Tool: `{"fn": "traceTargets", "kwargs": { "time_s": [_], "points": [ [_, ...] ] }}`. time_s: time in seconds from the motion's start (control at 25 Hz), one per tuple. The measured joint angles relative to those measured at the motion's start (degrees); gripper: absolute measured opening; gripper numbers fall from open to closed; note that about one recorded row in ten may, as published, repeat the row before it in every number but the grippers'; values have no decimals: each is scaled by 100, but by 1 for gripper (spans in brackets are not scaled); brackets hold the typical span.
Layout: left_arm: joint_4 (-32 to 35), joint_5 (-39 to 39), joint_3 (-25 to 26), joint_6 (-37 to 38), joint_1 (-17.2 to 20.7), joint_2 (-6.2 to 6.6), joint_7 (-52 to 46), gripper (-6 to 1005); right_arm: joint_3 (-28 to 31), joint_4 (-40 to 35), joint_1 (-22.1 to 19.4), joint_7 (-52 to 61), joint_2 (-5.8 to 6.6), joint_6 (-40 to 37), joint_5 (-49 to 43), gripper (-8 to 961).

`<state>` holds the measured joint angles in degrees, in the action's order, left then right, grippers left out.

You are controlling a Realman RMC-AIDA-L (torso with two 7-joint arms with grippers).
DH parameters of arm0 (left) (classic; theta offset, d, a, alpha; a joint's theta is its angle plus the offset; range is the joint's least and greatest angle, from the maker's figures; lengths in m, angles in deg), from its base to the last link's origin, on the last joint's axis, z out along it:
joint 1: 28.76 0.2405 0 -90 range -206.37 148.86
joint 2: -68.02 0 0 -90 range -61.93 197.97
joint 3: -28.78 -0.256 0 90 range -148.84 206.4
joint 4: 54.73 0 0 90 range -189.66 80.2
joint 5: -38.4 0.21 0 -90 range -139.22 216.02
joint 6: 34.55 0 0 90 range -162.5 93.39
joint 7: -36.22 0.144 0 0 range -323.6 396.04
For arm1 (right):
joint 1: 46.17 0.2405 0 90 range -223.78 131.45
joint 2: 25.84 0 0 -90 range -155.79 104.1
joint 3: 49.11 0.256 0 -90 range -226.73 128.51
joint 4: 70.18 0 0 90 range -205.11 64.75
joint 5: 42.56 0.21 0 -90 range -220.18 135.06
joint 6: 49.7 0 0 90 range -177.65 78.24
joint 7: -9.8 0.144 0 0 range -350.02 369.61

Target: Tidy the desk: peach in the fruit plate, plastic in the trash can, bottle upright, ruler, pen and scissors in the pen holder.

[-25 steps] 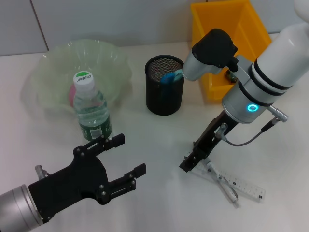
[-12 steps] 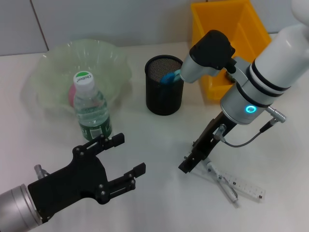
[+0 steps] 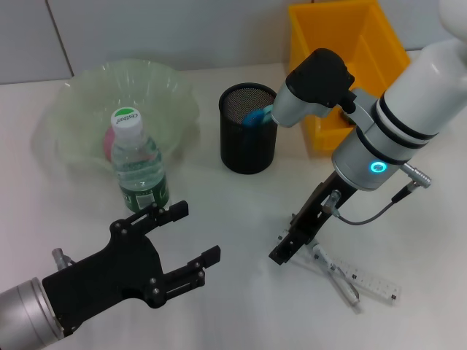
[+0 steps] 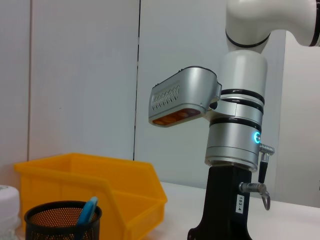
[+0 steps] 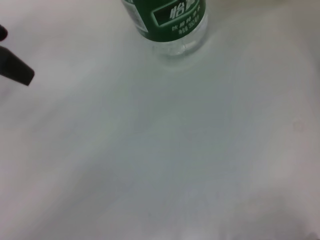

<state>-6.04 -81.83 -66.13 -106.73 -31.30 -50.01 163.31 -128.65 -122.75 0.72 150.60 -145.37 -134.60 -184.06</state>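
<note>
The white desk (image 3: pixel 241 211) carries the yellow bin (image 3: pixel 343 51) at the far right and the green plate (image 3: pixel 87 102) at the far left with the peach (image 3: pixel 108 144) in it. The right gripper (image 3: pixel 288 244) is low just beside the ruler (image 3: pixel 368 281) and pen (image 3: pixel 332 271); its spread I cannot tell. The left gripper (image 3: pixel 188 237), spread wide, hovers near the upright bottle (image 3: pixel 139 164). Scissors (image 3: pixel 257 117) stand in the mesh cup (image 3: pixel 248 131).
</note>
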Motion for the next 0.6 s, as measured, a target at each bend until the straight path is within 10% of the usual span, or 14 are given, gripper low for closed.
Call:
{"fn": "traceTargets", "kwargs": {
  "time_s": [0.6],
  "points": [
    [0,0,-6,-13,-1,0,0,784,-6,2,-4,0,0,29,0,774]
  ]
}}
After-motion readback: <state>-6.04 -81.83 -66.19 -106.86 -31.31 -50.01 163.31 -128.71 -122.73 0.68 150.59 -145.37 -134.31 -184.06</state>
